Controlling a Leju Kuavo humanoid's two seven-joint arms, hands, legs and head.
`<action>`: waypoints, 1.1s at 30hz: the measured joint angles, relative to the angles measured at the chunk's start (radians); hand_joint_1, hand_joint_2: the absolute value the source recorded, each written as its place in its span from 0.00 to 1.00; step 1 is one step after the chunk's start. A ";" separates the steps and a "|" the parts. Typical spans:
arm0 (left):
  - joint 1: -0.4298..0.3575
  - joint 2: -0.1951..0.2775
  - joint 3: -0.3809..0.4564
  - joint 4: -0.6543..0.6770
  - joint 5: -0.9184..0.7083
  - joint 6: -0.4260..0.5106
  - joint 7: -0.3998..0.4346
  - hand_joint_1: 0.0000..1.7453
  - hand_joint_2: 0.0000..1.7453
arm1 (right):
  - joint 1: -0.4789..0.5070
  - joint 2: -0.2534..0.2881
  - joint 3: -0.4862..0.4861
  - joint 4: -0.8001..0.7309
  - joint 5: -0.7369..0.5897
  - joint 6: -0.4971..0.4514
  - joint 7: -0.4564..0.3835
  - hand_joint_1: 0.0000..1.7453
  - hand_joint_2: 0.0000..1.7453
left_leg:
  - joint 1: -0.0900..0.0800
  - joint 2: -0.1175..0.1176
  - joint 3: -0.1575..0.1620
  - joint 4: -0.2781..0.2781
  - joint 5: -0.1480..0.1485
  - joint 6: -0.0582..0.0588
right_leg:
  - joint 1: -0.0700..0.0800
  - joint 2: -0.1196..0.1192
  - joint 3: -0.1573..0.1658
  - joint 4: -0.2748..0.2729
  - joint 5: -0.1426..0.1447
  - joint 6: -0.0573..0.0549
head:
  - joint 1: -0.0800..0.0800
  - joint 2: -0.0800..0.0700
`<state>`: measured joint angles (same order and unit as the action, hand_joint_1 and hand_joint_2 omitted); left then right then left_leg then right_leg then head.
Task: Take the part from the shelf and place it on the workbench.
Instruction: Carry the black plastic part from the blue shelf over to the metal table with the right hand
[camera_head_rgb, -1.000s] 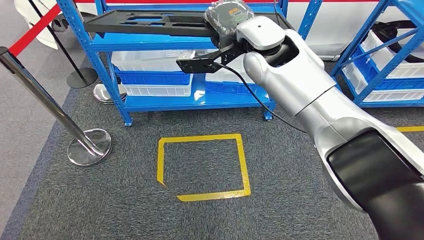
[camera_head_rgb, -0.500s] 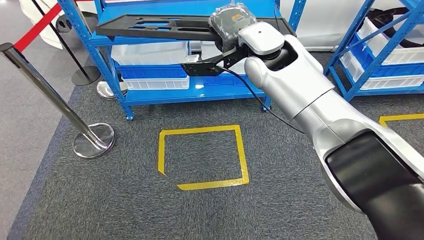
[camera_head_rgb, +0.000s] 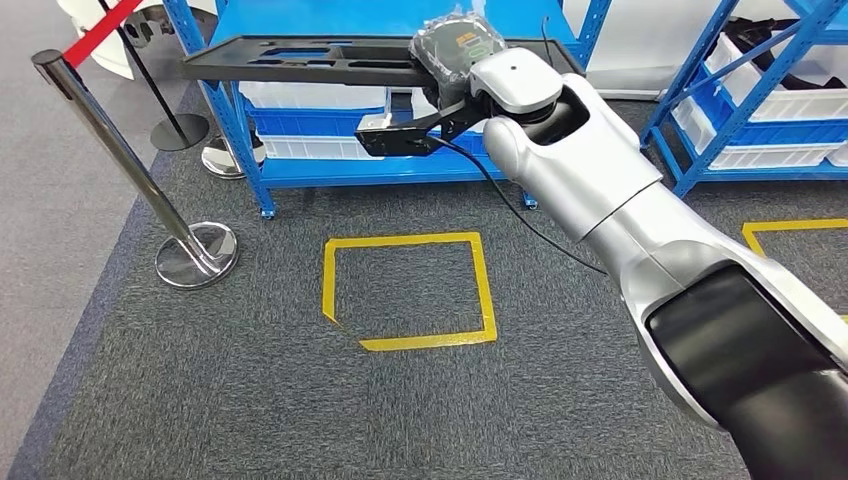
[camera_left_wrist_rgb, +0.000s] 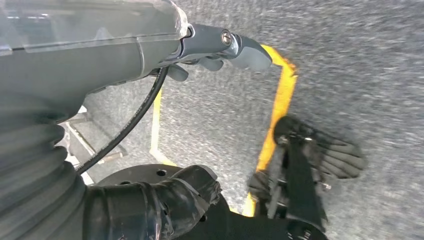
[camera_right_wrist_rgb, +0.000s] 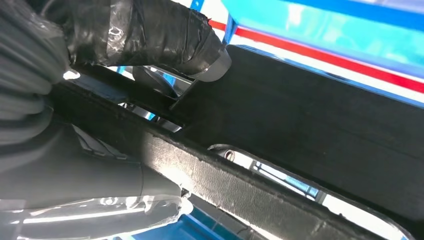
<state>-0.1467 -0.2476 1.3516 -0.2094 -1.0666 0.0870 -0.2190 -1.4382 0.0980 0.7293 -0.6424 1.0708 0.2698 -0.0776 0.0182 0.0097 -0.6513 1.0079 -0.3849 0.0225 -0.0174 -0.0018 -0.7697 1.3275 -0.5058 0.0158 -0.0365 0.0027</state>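
In front of the shelf (camera_head_rgb: 240, 130), the right hand (camera_head_rgb: 455, 50) grips the part's (camera_head_rgb: 300, 58) near end.

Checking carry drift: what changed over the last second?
The whole head view shifted, so the camera moved: the blue shelf, stanchion and yellow floor square slid across the picture together. The right hand still grips the black part, held level as before. Nothing was let go.

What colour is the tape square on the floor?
Yellow. The tape square on the grey carpet shows best in the head view.
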 joint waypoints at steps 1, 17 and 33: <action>0.000 0.000 0.000 0.000 0.000 0.000 0.000 0.00 1.00 | 0.000 0.000 0.000 0.001 0.000 0.000 0.000 1.00 1.00 | 0.001 0.000 -0.017 0.002 0.011 -0.003 | -0.001 0.000 0.030 -0.010 0.023 0.000 | 0.000 0.000; 0.004 0.000 0.000 0.000 0.006 -0.003 0.001 0.00 1.00 | 0.009 0.011 0.005 -0.003 0.012 0.006 0.000 1.00 1.00 | 0.004 -0.003 -0.139 0.257 -0.128 -0.058 | 0.012 -0.007 0.139 -0.297 0.080 -0.061 | -0.001 0.000; 0.000 0.002 0.000 0.000 0.013 -0.015 -0.026 0.00 1.00 | 0.002 -0.004 0.011 0.011 0.013 0.010 -0.001 1.00 1.00 | 0.001 0.004 0.070 -0.016 -0.055 0.002 | 0.004 0.000 -0.023 -0.014 0.002 0.001 | 0.001 0.000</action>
<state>-0.1467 -0.2461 1.3517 -0.2094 -1.0534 0.0722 -0.2450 -1.4365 0.0936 0.7399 -0.6311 1.0842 0.2793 -0.0783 0.0191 0.0139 -0.5818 0.9919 -0.4401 0.0250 -0.0138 -0.0020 -0.7922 1.3135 -0.5033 0.0166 -0.0355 0.0027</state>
